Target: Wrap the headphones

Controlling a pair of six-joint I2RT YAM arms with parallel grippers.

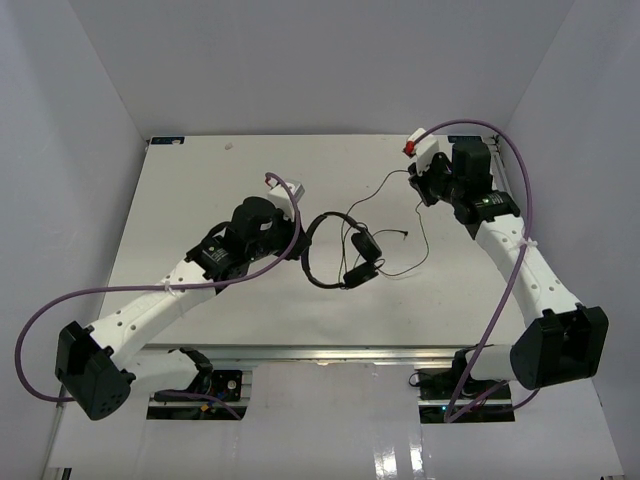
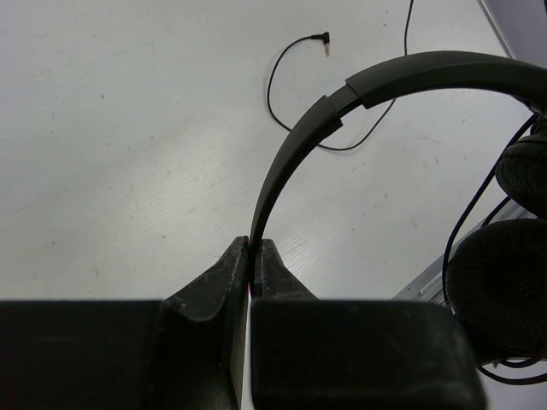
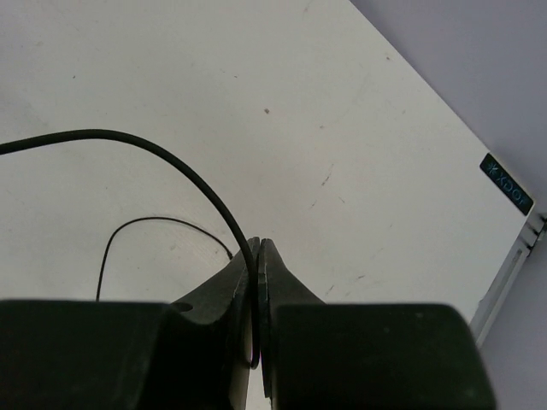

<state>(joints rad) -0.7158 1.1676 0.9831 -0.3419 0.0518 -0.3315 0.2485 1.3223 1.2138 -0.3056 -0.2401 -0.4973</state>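
Observation:
The black headphones (image 1: 340, 250) hang over the middle of the white table (image 1: 200, 180), both earcups (image 1: 365, 243) to the right of the headband. My left gripper (image 1: 300, 232) is shut on the thin headband (image 2: 299, 145), which rises from between its fingertips (image 2: 254, 248); the padded earcups (image 2: 504, 282) sit at that view's right edge. The thin cord (image 1: 425, 240) loops over the table to the back right, its plug (image 2: 325, 38) lying loose. There my right gripper (image 1: 413, 178) is shut on the cord (image 3: 171, 158), which runs down between its closed jaws (image 3: 258, 243).
Thick purple cables (image 1: 520, 170) arch over both arms. A small red and white part (image 1: 409, 150) sits on the right wrist near the table's back edge. The table's right edge carries a teal label (image 3: 506, 184). White walls enclose the table on three sides.

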